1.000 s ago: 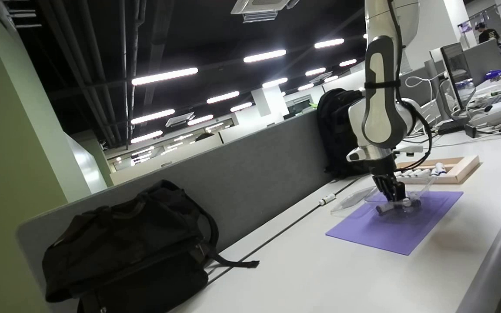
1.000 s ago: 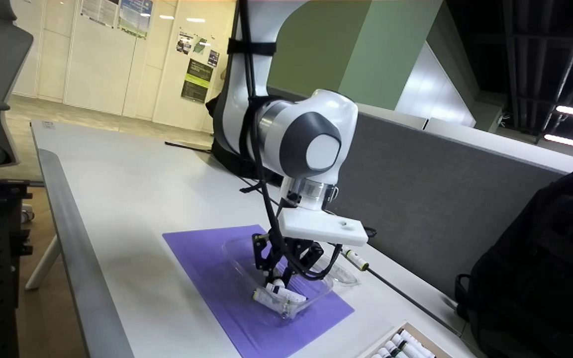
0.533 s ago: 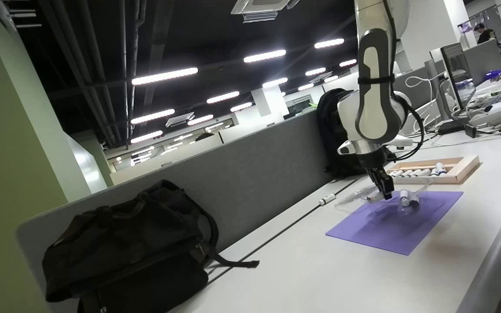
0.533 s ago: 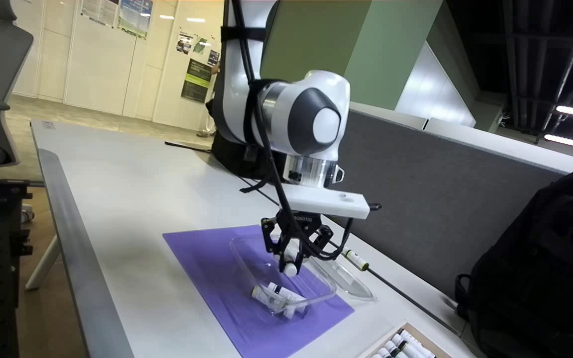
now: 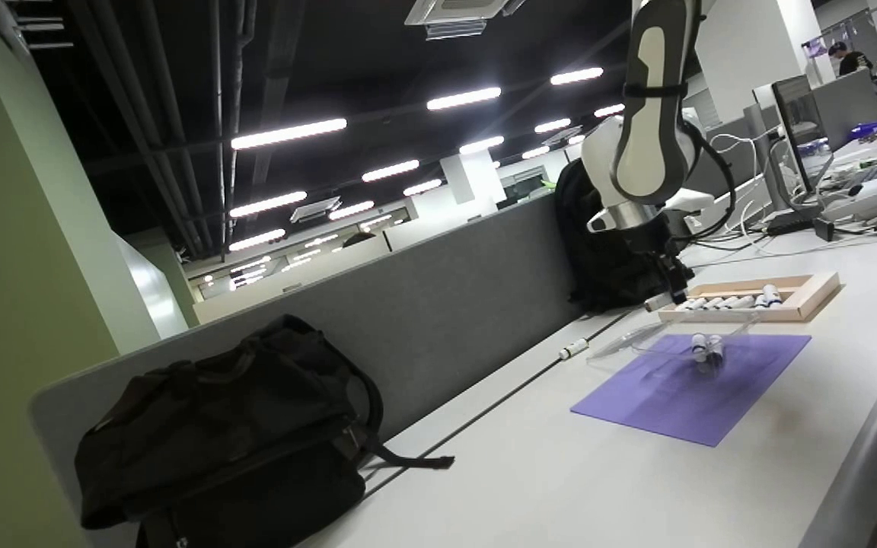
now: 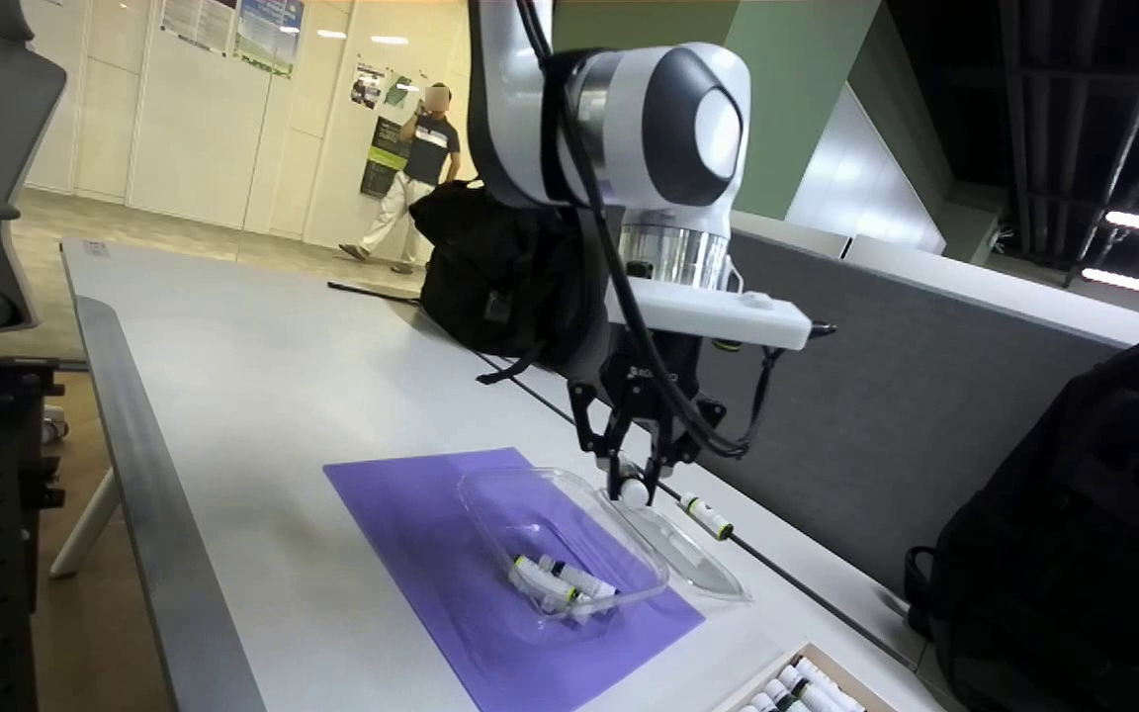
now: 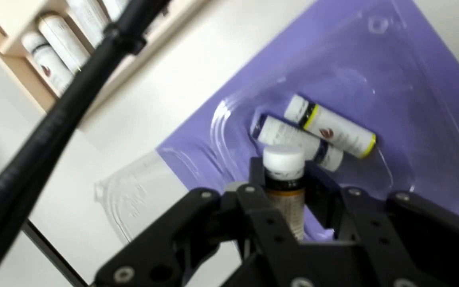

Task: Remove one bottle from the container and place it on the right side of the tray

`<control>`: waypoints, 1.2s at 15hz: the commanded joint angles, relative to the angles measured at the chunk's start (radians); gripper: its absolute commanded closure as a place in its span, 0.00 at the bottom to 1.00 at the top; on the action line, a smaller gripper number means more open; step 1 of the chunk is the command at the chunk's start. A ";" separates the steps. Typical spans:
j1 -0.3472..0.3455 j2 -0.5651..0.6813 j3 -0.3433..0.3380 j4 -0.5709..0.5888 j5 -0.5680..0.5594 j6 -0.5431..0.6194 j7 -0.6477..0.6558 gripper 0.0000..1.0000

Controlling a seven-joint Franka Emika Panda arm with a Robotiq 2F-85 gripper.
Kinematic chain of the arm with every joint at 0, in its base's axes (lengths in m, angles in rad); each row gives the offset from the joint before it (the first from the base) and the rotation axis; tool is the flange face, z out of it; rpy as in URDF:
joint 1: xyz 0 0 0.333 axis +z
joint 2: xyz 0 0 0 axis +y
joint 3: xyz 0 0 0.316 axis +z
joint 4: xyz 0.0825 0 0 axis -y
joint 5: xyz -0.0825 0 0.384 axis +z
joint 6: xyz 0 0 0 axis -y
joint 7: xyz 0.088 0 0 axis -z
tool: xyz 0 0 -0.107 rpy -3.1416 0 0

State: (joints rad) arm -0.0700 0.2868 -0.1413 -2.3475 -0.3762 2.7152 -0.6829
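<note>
Moved since half a second ago: gripper [image 7: 284, 172] stands higher in both exterior views, bottle [image 7: 286, 195] with it, clear of the container [image 7: 405, 111]. Fingers [image 7: 318, 187] are drawn in to the bottle's width and pinch it from both sides, white cap showing between the tips; exact point along the barrel cannot be told. Judged: removal done, placing on the tray [image 7: 30, 77] to come.

Risks, wrist view, left to right. Upper left: the tray's raised walls; a low approach could catch the bottle and twist it. Tray bottles [image 7: 64, 44] are round; set on top of them, it may roll. Left: black cable [image 7: 68, 119] crosses the frame and hides part of the tray, so aim at the right side could drift. Left of centre: lid [image 7: 130, 199]; if the grip slips, bottle probably lands there or falls back into the container. Centre: smooth cylinder, two narrow contacts, could swivel under a quick move.

Materials, same order. Tray: pale wood, straight-edged, divided. Lid: thin clear plastic, moulded ridges. Held bottle: white cap, dark collar, orange line, printed label. Dark-banded bottle [image 7: 293, 137] and yellow-ringed bottle [image 7: 331, 126]: white labelled cylinders, in the container. Container: clear, glossy, rounded corners. Mat [image 6: 401, 504] beneath, in an exterior view: flat, purple.
</note>
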 commanded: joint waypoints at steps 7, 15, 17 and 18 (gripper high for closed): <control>-0.133 -0.019 -0.136 0.095 -0.475 -0.125 -0.019 0.93; -0.155 -0.010 -0.111 0.100 -0.476 -0.128 -0.031 0.71; -0.173 0.004 -0.111 0.106 -0.495 -0.072 -0.076 0.93; -0.187 0.018 -0.110 0.114 -0.510 -0.030 -0.107 0.93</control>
State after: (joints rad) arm -0.2107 0.2820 -0.2684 -2.2490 -0.8479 2.6047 -0.7317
